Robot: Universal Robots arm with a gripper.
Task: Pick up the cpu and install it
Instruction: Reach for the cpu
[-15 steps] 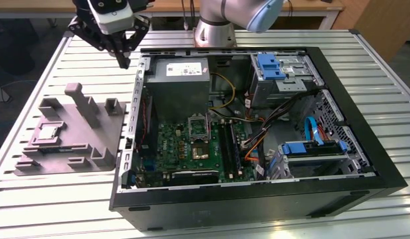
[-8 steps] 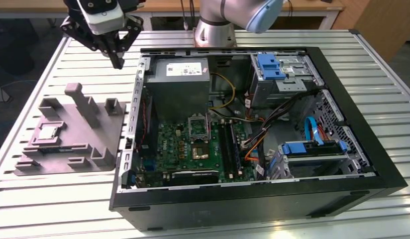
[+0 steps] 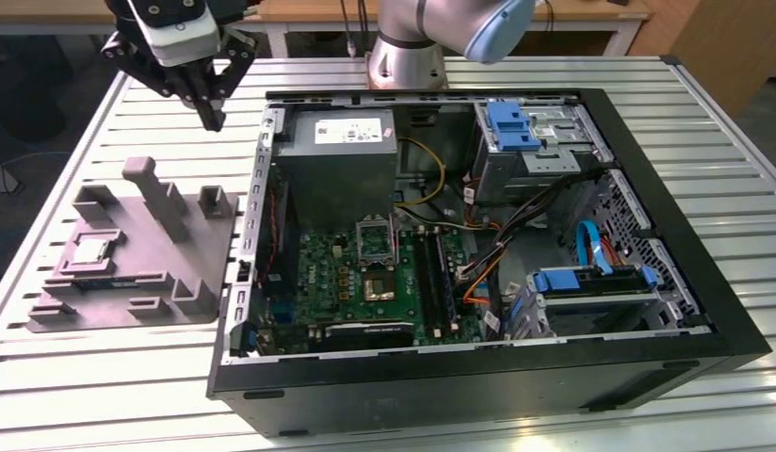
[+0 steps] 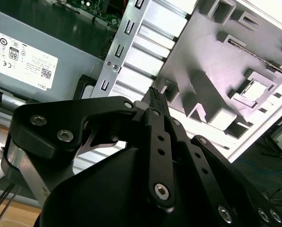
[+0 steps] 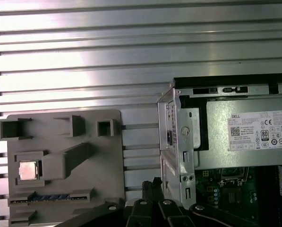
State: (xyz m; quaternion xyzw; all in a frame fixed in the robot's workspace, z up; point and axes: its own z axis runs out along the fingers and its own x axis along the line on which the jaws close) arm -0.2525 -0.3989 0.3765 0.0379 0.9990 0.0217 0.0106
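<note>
The cpu [image 3: 90,250], a small silver-grey square chip, lies flat in a recess of the grey moulded tray [image 3: 193,247] on the exterior view's left. Both wrist views show the cpu [image 5: 28,170] [image 4: 256,90] sitting in the tray [image 5: 107,156] [image 4: 197,52]. My gripper [image 3: 214,121] hangs above the slatted table, beyond the tray and next to the open computer case's corner. Its black fingers [image 4: 154,94] meet at their tips, shut and holding nothing. The motherboard's black cpu socket [image 3: 376,247] with its metal frame lies open inside the case.
The open black computer case [image 3: 489,377] takes up the middle and the exterior view's right, with a grey power supply [image 3: 338,151], cables and blue drive brackets inside. The arm's base [image 3: 407,56] stands behind the case. Bare slatted table [image 3: 112,377] surrounds the tray.
</note>
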